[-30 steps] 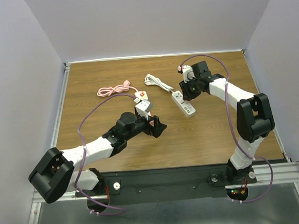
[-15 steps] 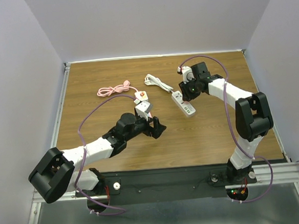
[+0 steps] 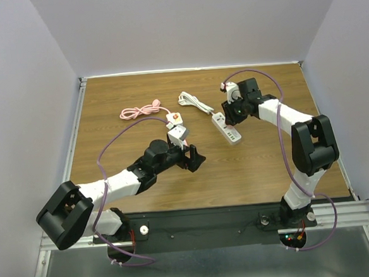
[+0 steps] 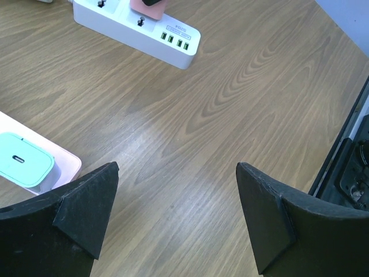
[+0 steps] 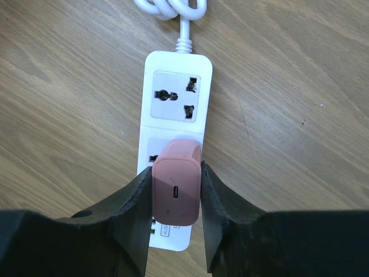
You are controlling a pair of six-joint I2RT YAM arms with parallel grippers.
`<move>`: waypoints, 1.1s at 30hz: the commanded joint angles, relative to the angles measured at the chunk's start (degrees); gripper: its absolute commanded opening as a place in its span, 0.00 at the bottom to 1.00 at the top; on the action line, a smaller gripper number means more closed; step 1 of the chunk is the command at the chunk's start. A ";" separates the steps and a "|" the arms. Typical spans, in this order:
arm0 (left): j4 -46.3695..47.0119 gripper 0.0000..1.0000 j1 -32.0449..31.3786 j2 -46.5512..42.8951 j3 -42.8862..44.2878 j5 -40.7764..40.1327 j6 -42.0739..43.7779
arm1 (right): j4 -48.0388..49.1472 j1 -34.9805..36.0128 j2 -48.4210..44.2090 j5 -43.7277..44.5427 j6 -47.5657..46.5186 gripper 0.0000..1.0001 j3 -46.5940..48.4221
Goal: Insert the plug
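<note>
The pink plug point(image 5: 176, 190) is a small block with a port on its top face, and my right gripper point(image 5: 176, 176) is shut on its sides. It stands over the second socket of the white power strip point(image 5: 176, 98), whose first socket shows bare. Its prongs are hidden, so I cannot tell how deep it sits. From above, the right gripper point(image 3: 233, 113) is over the strip point(image 3: 228, 130) at mid table. My left gripper point(image 3: 195, 158) hangs open over bare wood, and in its own view point(image 4: 176, 173) there is nothing between the fingers. That view shows the strip point(image 4: 115, 26) and plug point(image 4: 150, 6) at the top.
A mint charger point(image 4: 23, 158) sits on a pale pink power strip just left of my left fingers. A coiled pink cable point(image 3: 141, 110) lies at back left. The white strip's cord point(image 3: 191, 100) is bundled behind it. A small white and orange item point(image 3: 175, 119) lies nearby.
The right wrist has shifted slightly over the power strip, still gripping the plug. The left arm has hardly moved.
</note>
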 commanded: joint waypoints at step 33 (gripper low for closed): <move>2.48 0.93 3.02 -0.53 0.66 0.73 1.03 | 1.19 10.64 4.60 6.62 8.13 0.00 -5.44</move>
